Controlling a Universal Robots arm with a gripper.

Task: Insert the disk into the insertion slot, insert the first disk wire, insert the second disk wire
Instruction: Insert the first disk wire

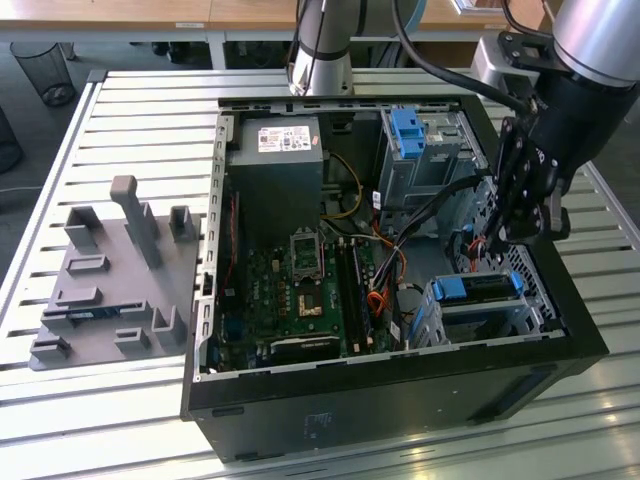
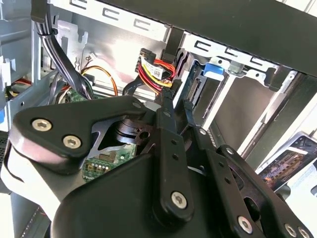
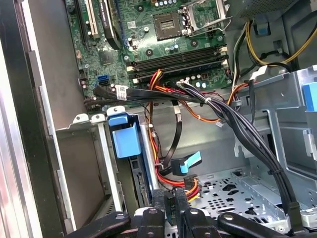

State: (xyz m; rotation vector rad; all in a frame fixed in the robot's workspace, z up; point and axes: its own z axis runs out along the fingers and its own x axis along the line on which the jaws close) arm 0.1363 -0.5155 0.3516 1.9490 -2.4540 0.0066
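already the disk (image 1: pixel 478 287) sits in the insertion slot (image 1: pixel 485 320), at the near end of the case on the exterior view's right, with its blue carrier showing at the cage mouth. so the step in hand looks to be the first wire. the gripper (image 1: pixel 498 236) hangs just on the far side of the slot, down inside the case. in the second wrist view its jaws are still part open, with the red and yellow disk wire (image 2: pixel 156 69) close by their tips. i judge it not yet pinched, though the gap itself is partly hidden.

to do this well, hold the plug square to the disk's rear edge, since a tilted plug would likely jam at the socket lip. the bundle looks stiff and may pull sideways, so a firm hold close to the plug matters. the blue plug (image 3: pixel 190 162) lies loose just beside the bundle, near enough to snag, so steer clear of it. press straight and gently, because the cage is thin sheet metal.
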